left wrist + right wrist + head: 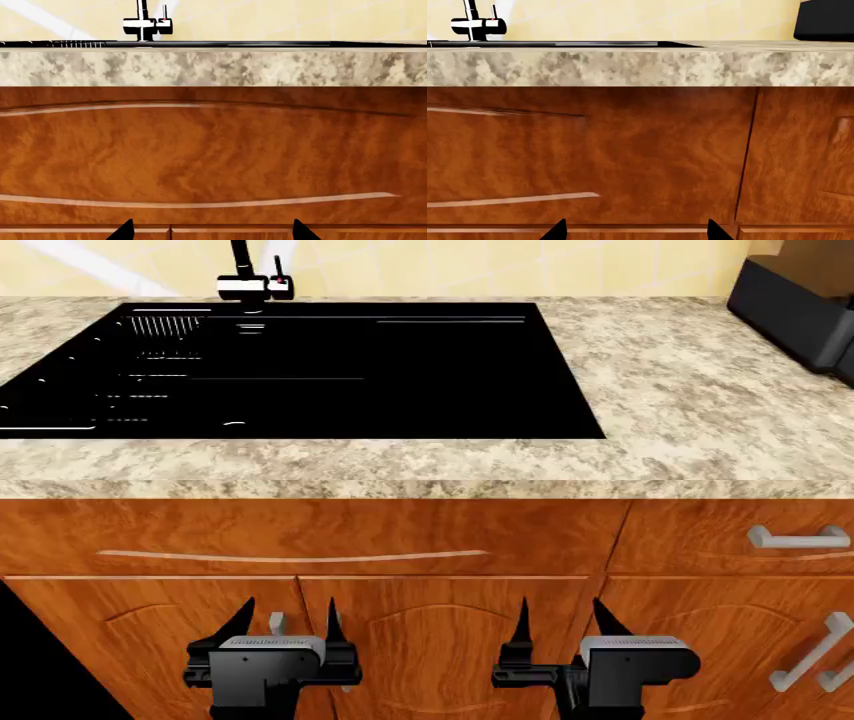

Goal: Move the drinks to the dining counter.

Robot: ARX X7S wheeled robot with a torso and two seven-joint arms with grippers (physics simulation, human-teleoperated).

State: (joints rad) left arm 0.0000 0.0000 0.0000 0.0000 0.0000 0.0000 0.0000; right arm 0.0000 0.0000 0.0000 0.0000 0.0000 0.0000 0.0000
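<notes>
Basically both grippers, left gripper (284, 625) and right gripper (558, 625), hung released and empty at lower frame facing the sink (307, 365) cabinets, no drinks visible.

Even, bright, flat simulator light fills all three views, with soft shadows under the counter (694, 400) overhang. The black sink (334, 370), beyond the jaws, is a featureless dark mass broken only by thin white specular lines. Pale diagonal streaks of light cross the cream tiled wall (280, 20) behind the tap (251, 282). The orange cabinet fronts (213, 160) just ahead of the jaws carry soft glossy highlights along their grooves. Everything is sharp; textures look slightly smeared close up
</notes>
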